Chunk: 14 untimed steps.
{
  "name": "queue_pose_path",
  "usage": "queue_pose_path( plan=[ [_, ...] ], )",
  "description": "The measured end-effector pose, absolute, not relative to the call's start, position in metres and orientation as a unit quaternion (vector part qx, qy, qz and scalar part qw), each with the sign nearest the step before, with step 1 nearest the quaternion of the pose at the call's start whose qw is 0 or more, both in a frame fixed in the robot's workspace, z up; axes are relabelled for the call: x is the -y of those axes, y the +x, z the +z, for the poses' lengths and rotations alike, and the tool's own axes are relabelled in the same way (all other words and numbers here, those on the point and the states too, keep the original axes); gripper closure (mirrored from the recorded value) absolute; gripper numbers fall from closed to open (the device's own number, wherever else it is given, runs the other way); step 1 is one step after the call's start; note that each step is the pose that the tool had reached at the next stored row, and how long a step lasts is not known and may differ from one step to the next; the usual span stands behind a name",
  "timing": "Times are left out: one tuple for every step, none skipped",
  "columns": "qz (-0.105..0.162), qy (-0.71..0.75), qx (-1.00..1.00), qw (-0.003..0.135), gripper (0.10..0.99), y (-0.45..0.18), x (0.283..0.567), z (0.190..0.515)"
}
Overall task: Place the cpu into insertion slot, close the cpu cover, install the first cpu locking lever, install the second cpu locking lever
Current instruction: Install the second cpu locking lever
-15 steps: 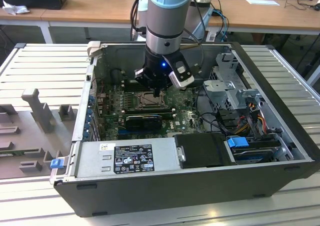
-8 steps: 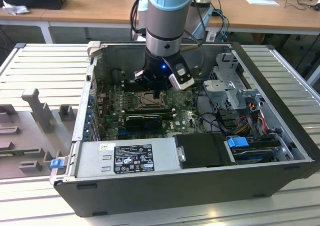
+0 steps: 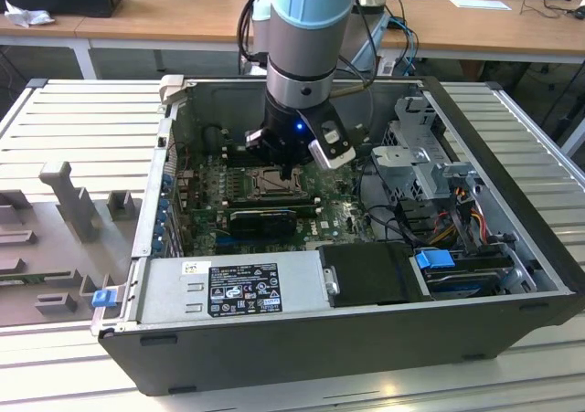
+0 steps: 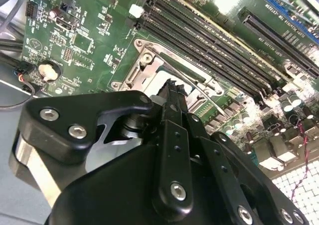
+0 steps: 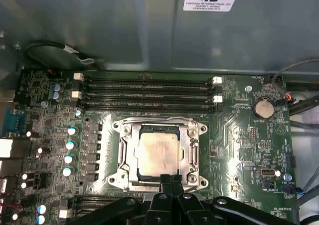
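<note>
Open computer case (image 3: 512,248) on a slatted table (image 3: 82,129), green motherboard (image 5: 239,135) inside. Arm reaching down into it, gripper (image 5: 171,177) low over the socket's (image 5: 197,177) near edge. Fingers (image 4: 172,93) pressed together, nothing pinched between them. Cover (image 5: 130,157) lying flat over the socket. Chip (image 5: 158,153) seated inside, pale face showing through the cover's window.

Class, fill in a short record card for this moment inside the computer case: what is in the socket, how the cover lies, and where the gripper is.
cpu: pale square chip seated in the insertion slot
cpu cover: metal frame lying flat around the chip
gripper: at the socket's edge, jaws together, holding nothing visible
memory slots: long black rows beside the socket
setting: open computer case
</note>
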<state>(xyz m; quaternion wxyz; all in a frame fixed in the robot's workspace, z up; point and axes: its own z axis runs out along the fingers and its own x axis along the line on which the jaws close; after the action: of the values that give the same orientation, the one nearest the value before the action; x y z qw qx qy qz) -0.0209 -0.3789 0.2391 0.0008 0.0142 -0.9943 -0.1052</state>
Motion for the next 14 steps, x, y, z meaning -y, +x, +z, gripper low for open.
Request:
queue_pose_path(
  plan=[
    [-0.105,0.014,0.994,0.001,0.980,-0.021,0.381,0.239],
    [-0.105,0.014,0.994,0.001,0.980,-0.021,0.383,0.239],
    [-0.106,0.014,0.994,0.001,0.980,-0.021,0.385,0.239],
    [-0.106,0.014,0.994,0.001,0.980,-0.021,0.387,0.238],
    [-0.106,0.014,0.994,0.001,0.980,-0.021,0.389,0.238],
    [-0.106,0.014,0.994,0.001,0.980,-0.021,0.392,0.238],
    [-0.106,0.014,0.994,0.001,0.980,-0.022,0.393,0.238],
    [-0.106,0.014,0.994,0.001,0.980,-0.023,0.393,0.237],
    [-0.106,0.014,0.994,0.001,0.980,-0.025,0.394,0.237],
    [-0.106,0.015,0.994,0.001,0.980,-0.027,0.394,0.236],
    [-0.106,0.015,0.994,0.001,0.980,-0.030,0.394,0.236],
    [-0.106,0.015,0.994,0.001,0.980,-0.035,0.394,0.236],
    [-0.106,0.016,0.994,0.001,0.980,-0.040,0.394,0.235],
    [-0.106,0.018,0.994,0.001,0.980,-0.042,0.394,0.233]
  ],
)
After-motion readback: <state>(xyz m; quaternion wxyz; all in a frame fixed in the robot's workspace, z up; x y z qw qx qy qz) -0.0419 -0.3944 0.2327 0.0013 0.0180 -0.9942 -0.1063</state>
